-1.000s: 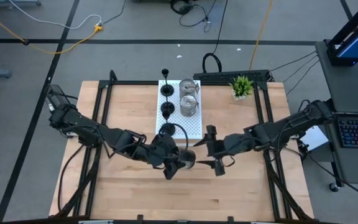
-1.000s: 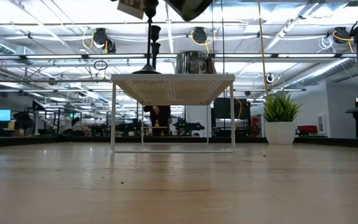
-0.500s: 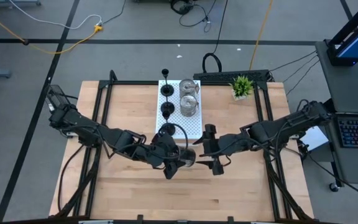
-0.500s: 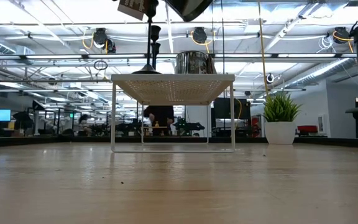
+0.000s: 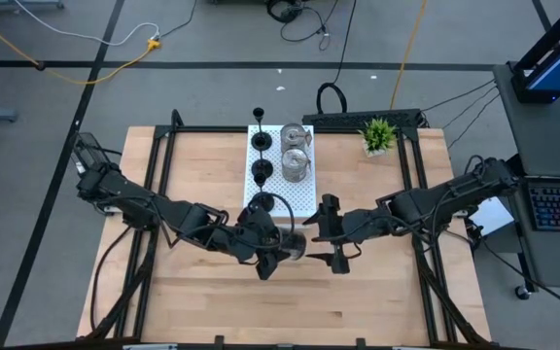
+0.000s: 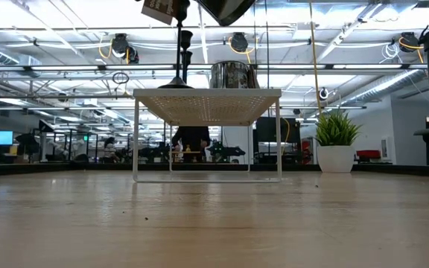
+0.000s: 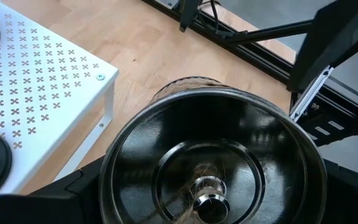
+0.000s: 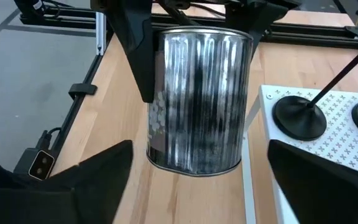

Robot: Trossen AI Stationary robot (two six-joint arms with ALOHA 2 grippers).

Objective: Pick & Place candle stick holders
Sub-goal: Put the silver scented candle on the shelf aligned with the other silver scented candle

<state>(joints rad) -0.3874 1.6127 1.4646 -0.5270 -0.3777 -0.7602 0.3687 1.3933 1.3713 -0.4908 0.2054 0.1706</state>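
- Candle stick holders: five stand on the white perforated board [image 5: 282, 171] at the table's back centre. Three black ones with thin stems [image 5: 261, 171] line one side; two silver ones [image 5: 295, 167] sit beside them.
- Sixth holder, a squat ribbed silver one [image 8: 199, 99], is off the board. It hangs above the wooden table [image 5: 202, 292], just in front of the board's near edge, clasped by the left gripper [image 5: 282, 245].
- Change: the right gripper [image 5: 331, 240] has turned slightly in place over the last second, and its fingers [image 8: 98, 174] have spread wider. In the right wrist view they now sit either side of the silver cup, clear of it.
- Left gripper unchanged: same spot, same wide clasp on the cup.
- Judgement: looks like a handover or two-handed steadying is being set up. The right fingers have not closed on it yet.
- Hidden: in the high view the left gripper and the cup merge into one dark mass, so their contact is unreadable there.
- Left wrist view is filled by the cup's open mouth [image 7: 213, 162]; its own fingers barely show.
- Low view cuts the arms off at the top edge.
- Potted plant [image 5: 378, 135] stands at the table's back right.
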